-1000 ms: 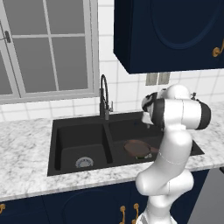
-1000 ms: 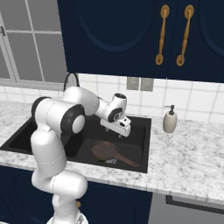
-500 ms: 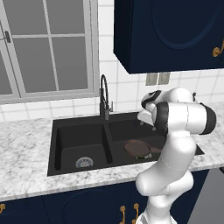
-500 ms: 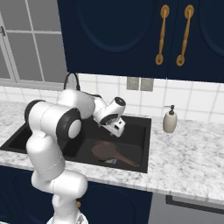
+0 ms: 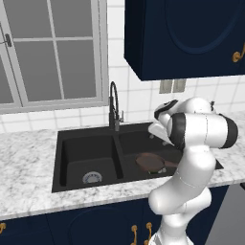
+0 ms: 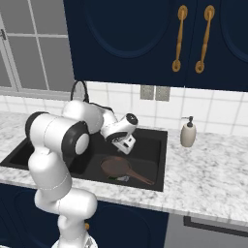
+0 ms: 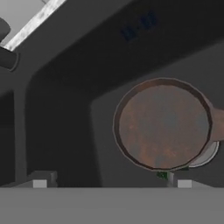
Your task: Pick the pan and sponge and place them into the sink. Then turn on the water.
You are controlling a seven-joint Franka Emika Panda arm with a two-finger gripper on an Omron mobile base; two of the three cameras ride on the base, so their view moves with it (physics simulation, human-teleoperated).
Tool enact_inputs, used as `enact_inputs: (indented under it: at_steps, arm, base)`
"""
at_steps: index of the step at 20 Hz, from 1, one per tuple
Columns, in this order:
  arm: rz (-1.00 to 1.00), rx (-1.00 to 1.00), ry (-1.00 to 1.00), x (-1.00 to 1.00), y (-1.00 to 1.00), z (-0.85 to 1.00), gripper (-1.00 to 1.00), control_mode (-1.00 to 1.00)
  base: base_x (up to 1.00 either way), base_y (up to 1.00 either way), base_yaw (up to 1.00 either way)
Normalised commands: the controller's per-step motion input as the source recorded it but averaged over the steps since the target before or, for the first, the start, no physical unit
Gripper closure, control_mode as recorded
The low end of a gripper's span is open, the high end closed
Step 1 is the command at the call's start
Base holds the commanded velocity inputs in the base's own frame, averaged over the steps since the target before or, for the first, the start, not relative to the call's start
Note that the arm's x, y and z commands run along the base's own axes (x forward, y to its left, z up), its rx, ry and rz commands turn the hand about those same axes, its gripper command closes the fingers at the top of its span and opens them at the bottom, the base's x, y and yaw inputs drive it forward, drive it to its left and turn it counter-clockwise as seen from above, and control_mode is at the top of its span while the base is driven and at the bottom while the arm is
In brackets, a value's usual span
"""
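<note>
Pan [image 7: 164,124] already in right basin of sink [image 5: 86,153]; green sliver beside it probably sponge [image 7: 162,175]. End effector [image 6: 126,144] above basin, open, empty. Water not yet on.

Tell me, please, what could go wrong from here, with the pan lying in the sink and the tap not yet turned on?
1. The pan lies over the drain of the right basin, so water may drain slowly there.
2. The pincer hangs above the pan, away from the faucet; its swing to the faucet could clip the spring neck.
3. The sponge barely peeks from under the pan's rim, so its place is hard to confirm.
</note>
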Motion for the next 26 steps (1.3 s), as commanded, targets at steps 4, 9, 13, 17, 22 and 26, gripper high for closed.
enact_inputs:
  at_steps: [4, 9, 13, 17, 22, 26]
  arm:
    - [0.00, 0.01, 0.00, 0.00, 0.15, 0.00, -1.00, -1.00]
    - [0.00, 0.01, 0.00, 0.00, 0.28, 0.00, -1.00, -1.00]
    - [0.00, 0.06, 0.00, 0.15, 0.27, 0.00, -1.00, -1.00]
    - [0.00, 0.11, -0.02, 0.22, 0.21, 0.00, -1.00, -1.00]
    - [0.00, 0.11, -0.03, 0.25, 0.20, 0.00, -1.00, -1.00]
    - [0.00, 0.07, -0.02, 0.35, 0.14, 0.00, -1.00, -1.00]
  base:
    - [0.00, 0.00, 0.00]
    - [0.00, 0.00, 0.00]
    - [0.00, 0.00, 0.00]
    - [0.00, 0.00, 0.00]
    - [0.00, 0.00, 0.00]
    - [0.00, 0.00, 0.00]
